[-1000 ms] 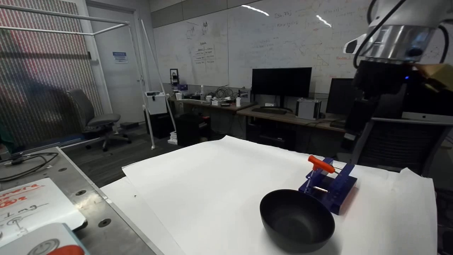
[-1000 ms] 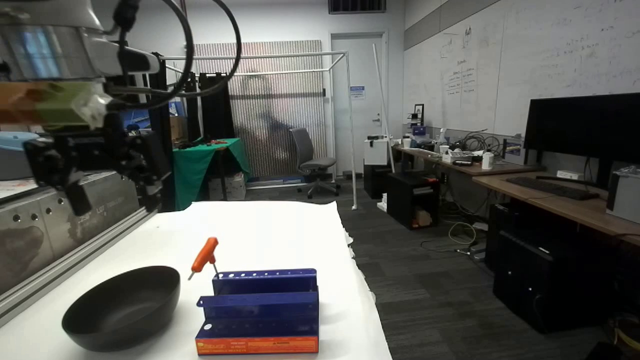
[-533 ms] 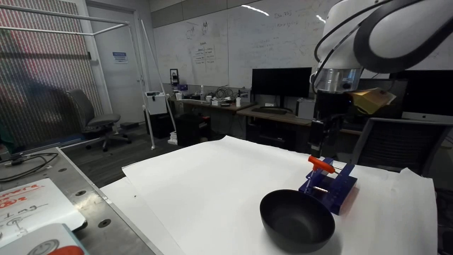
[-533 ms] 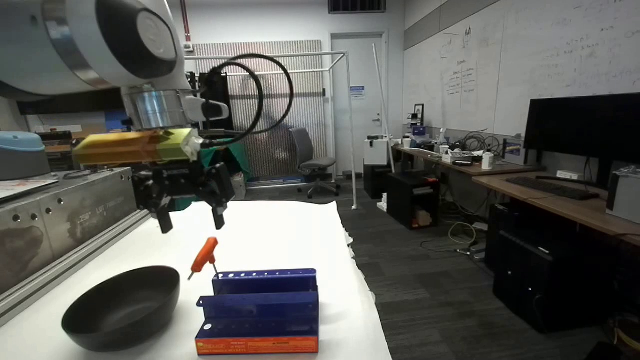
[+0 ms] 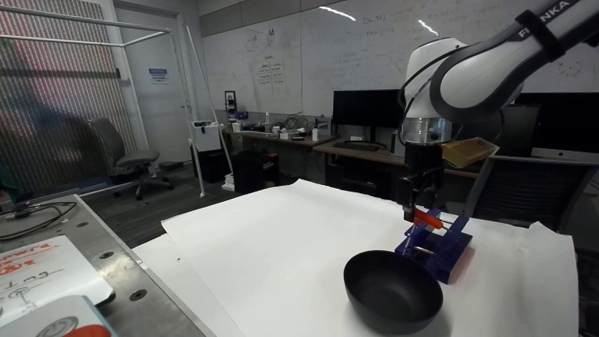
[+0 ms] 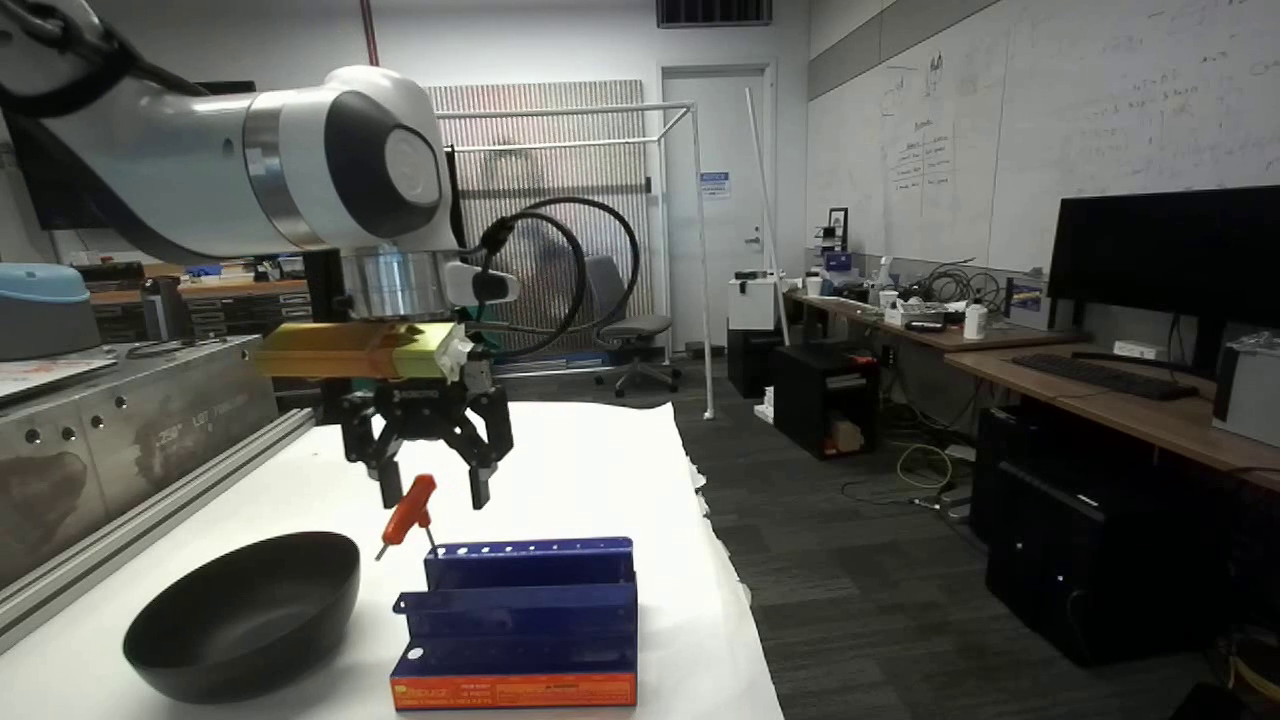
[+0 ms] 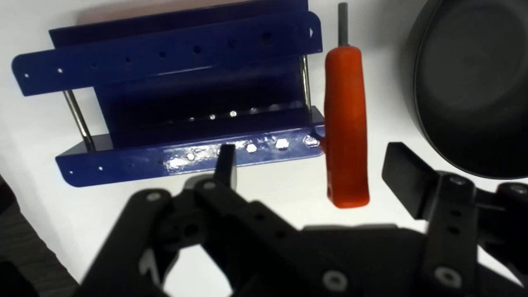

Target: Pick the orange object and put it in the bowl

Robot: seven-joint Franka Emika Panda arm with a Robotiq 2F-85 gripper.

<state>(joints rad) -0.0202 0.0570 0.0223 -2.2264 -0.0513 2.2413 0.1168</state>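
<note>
The orange object is a T-handle hex key [image 7: 346, 123]; it also shows in both exterior views [image 5: 429, 219] [image 6: 408, 512]. Its metal shaft stands in an end hole of a blue rack [image 7: 198, 99], with the handle above the rack's edge. A black bowl [image 7: 470, 95] stands beside the rack and handle; nothing shows inside it in an exterior view [image 5: 393, 290]. My gripper [image 7: 313, 165] is open above the handle. In the wrist view the handle's end lies between the fingers, apart from both, closer to the right one. In an exterior view [image 5: 418, 208] a finger hides the handle's end.
The rack [image 6: 520, 640] has raised blue walls close to the gripper. Rack and bowl stand on a white sheet [image 6: 690, 640]. A metal surface [image 5: 154, 290] borders the sheet. A chair [image 5: 529, 196] stands behind the sheet.
The arm has swung in over the sheet and come down, bringing the open gripper to the orange handle. The hex key, rack and bowl have not moved.
</note>
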